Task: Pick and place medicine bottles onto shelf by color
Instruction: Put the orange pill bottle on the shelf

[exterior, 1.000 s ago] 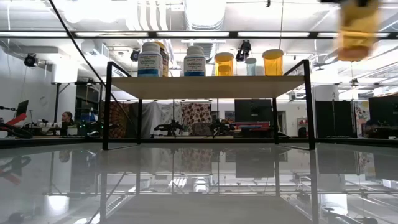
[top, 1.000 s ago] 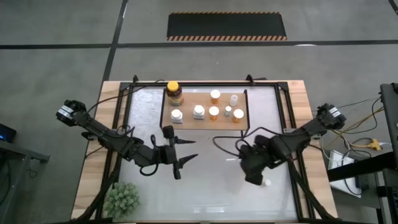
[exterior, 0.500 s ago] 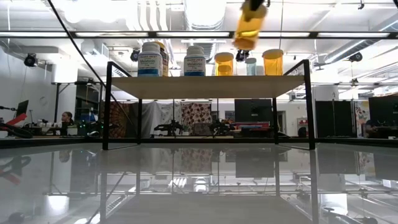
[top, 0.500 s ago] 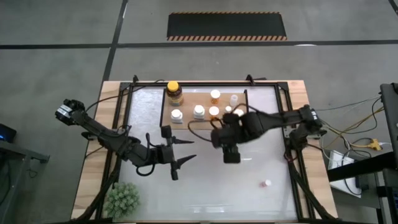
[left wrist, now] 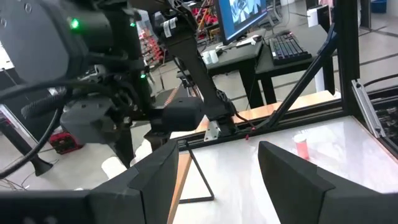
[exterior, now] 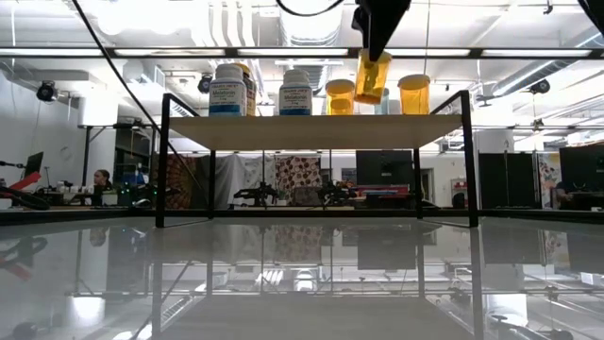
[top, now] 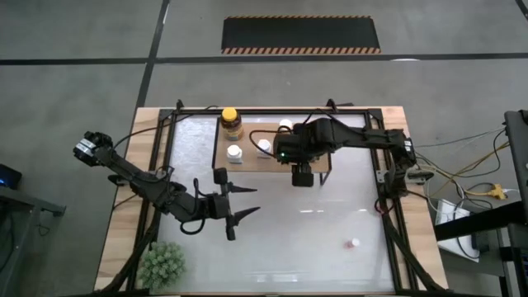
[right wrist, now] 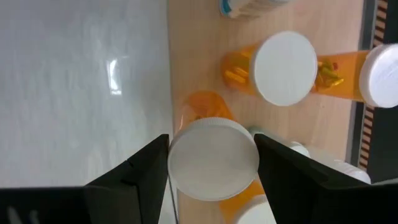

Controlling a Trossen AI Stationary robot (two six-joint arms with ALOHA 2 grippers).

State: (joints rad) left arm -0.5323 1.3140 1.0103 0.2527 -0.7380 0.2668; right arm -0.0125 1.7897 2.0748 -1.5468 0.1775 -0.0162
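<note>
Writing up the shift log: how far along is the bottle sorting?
Mostly done: white and orange bottles already stand on the light-wood shelf. In hand: the right gripper holds a white-capped orange bottle above the shelf. Left: one small bottle standing on the glossy table; the left gripper waits open.

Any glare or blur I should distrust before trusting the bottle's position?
Low view: the glossy tabletop mirrors the shelf and ceiling lights. Right wrist view: sharp on the held orange bottle in the right gripper, with a glare spot on the table beside it.
</note>
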